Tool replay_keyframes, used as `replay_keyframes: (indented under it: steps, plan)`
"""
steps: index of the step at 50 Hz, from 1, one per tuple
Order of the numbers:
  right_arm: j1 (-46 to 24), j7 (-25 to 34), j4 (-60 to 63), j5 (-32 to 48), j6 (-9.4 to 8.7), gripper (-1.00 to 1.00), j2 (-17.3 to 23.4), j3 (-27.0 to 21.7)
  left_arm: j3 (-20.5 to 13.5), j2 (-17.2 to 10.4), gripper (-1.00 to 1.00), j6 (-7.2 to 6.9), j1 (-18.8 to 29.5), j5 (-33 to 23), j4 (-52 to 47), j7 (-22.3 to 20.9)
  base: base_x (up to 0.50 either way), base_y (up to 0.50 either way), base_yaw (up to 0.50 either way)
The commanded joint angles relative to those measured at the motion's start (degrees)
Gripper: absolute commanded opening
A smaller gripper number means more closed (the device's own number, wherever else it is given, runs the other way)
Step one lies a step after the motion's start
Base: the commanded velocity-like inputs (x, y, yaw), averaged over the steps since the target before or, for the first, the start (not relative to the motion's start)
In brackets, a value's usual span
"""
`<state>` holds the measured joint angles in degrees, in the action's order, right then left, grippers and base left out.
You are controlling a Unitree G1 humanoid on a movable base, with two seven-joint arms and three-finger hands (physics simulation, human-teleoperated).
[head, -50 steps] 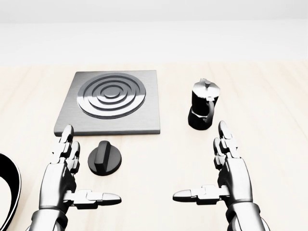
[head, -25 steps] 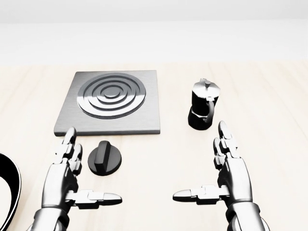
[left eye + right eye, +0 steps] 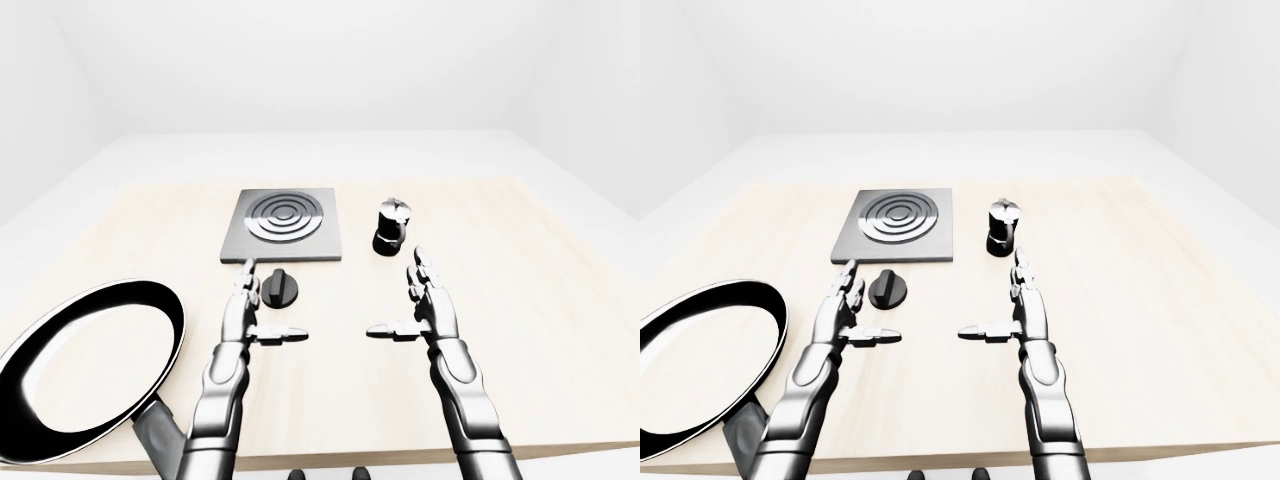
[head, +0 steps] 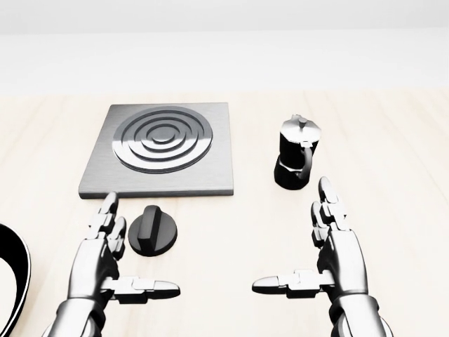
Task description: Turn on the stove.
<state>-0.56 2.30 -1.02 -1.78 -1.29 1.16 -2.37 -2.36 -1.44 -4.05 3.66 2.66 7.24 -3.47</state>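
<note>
A grey square stove plate (image 4: 210, 165) with ringed burner (image 4: 163, 137) lies on the wooden table in the head view's upper left. Its black round knob (image 4: 153, 230) sits just below the plate. My left hand (image 4: 133, 246) is open, fingers (image 4: 106, 217) just left of the knob, thumb below it, not touching. My right hand (image 4: 298, 239) is open and empty at the lower right, below the moka pot.
A black moka pot (image 4: 296, 152) stands right of the stove plate. A large black frying pan (image 3: 85, 365) lies at the table's lower left in the left-eye view. The table's near edge (image 3: 350, 458) runs below my arms.
My left hand has shifted right, its fingers closer to the knob. The right hand, knob, and moka pot have not moved.
</note>
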Motion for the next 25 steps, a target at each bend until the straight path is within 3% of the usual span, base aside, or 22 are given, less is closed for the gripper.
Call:
replay_keyframes:
  steps: [1, 25]
  plan:
    - [0.2, 0.1, 0.3, 0.1, -0.1, 1.0, 0.0, 0.1, 0.0, -0.1, 1.0, -0.69, 0.5, 0.1, 1.1, -0.3, 0.0, 0.0, 0.0]
    - [0.1, 0.1, 0.1, 0.0, -0.46, 1.0, -0.1, 0.1, 0.3, -0.4, 1.0, -0.95, 3.5, 0.1, 7.0, -2.2, 0.0, 0.0, 0.0]
